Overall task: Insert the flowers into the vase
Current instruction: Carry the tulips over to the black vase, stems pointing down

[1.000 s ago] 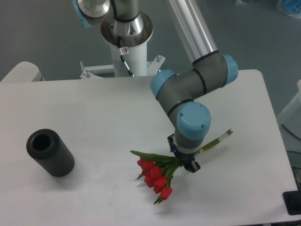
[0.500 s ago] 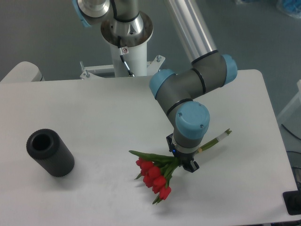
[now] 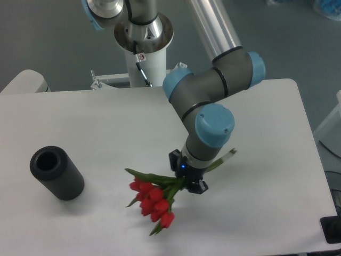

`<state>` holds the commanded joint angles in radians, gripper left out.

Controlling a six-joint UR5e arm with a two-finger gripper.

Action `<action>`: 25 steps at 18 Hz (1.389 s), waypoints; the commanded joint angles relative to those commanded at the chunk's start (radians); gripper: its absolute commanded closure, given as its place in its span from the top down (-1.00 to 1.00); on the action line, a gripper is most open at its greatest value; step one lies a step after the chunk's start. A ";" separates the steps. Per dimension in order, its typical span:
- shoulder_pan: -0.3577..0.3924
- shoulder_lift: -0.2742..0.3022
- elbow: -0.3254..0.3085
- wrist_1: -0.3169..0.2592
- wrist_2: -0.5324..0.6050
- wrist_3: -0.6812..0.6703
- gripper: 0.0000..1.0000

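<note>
Matte black and thick-walled, the vase [image 3: 56, 173] stands near the table's [image 3: 106, 122] left edge. We see the gripper [image 3: 187, 178], pointing down, clamped on the flowers [image 3: 154, 200] toward the front edge's middle.

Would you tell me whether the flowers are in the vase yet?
Not yet. The flowers hang from the gripper over the table, well apart from the vase, whose bore looks empty.

a white counter [image 3: 106, 128] with rounded corners fills most of the view. behind it lies a grey floor [image 3: 48, 37]. a second pale rounded surface [image 3: 24, 81] shows at the left edge, just beside the counter. a small dark object [image 3: 331, 229] sits at the lower right edge.
</note>
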<state>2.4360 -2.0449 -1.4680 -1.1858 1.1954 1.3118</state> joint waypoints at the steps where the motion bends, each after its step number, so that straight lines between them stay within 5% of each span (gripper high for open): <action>1: -0.009 0.005 0.000 0.000 -0.044 -0.023 -0.94; 9: -0.005 0.035 0.009 0.020 -0.517 -0.131 -1.00; 17: 0.000 0.069 0.029 0.021 -0.850 -0.151 -1.00; 25: -0.026 0.135 -0.037 0.040 -1.051 -0.152 -1.00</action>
<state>2.4100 -1.9099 -1.5047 -1.1459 0.1445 1.1597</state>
